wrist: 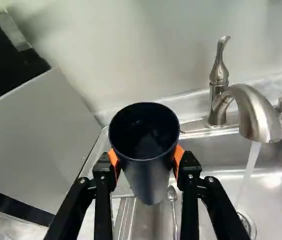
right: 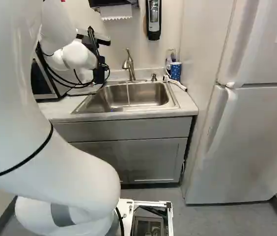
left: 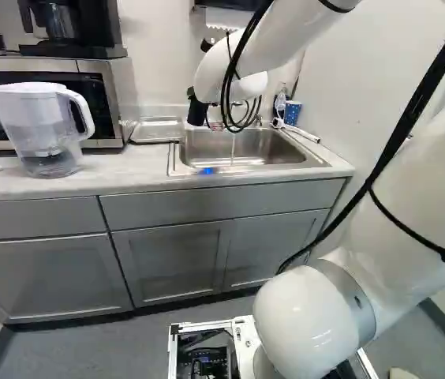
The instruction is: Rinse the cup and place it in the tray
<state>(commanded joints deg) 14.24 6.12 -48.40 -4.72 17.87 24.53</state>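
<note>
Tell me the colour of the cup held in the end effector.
The cup is dark, nearly black with a bluish tinge; the wrist view shows it best.

Cup (wrist: 146, 165): dark, glossy, tapered toward its base, held between both fingers of the gripper (right: 98, 74), open mouth facing the wrist camera; tray (left: 157, 130): metallic, shallow, rectangular, lying flat on the tabletop (left: 128, 168) beside the sink (left: 246, 168).

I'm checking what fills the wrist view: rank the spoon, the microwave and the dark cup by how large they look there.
1. Microwave, partly out of view
2. Dark cup, held close to the camera
3. Spoon, clearly smallest
</note>
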